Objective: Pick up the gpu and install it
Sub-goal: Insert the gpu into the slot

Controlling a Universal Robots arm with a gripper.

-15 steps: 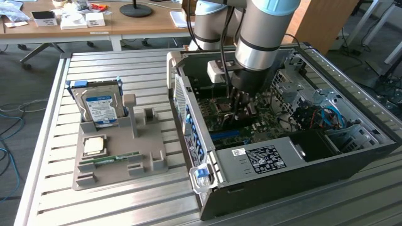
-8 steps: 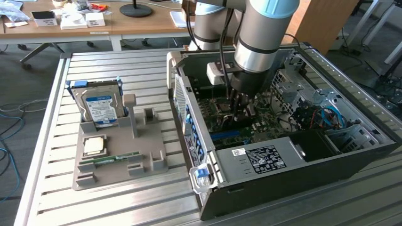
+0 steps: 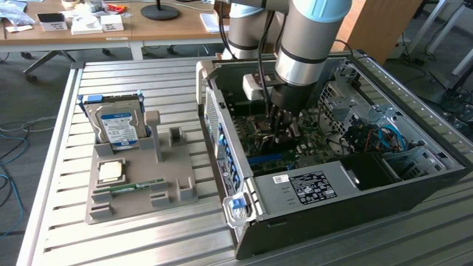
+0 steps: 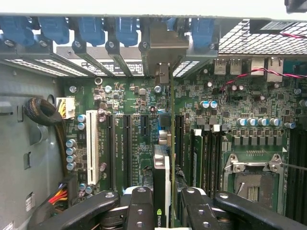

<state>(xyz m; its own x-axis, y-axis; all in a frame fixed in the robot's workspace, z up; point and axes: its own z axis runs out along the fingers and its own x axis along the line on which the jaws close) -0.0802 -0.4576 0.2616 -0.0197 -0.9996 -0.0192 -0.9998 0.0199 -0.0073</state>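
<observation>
Robotics lab: robot arm [image 3: 310,39], open PC case [image 3: 333,221] on slatted metal bench [image 3: 148,244], office desks [image 3: 148,32] behind.

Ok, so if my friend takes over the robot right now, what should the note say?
Pincer: shut on the gpu, a thin green circuit card with a black fan, gripped by both flat sides.
Where: the card stands on edge inside the open black metal computer case, over the long slots of the green motherboard.
Done: gpu picked up and brought into the case.
Left: it is not released yet; whether it sits fully in a slot cannot be told.
</observation>
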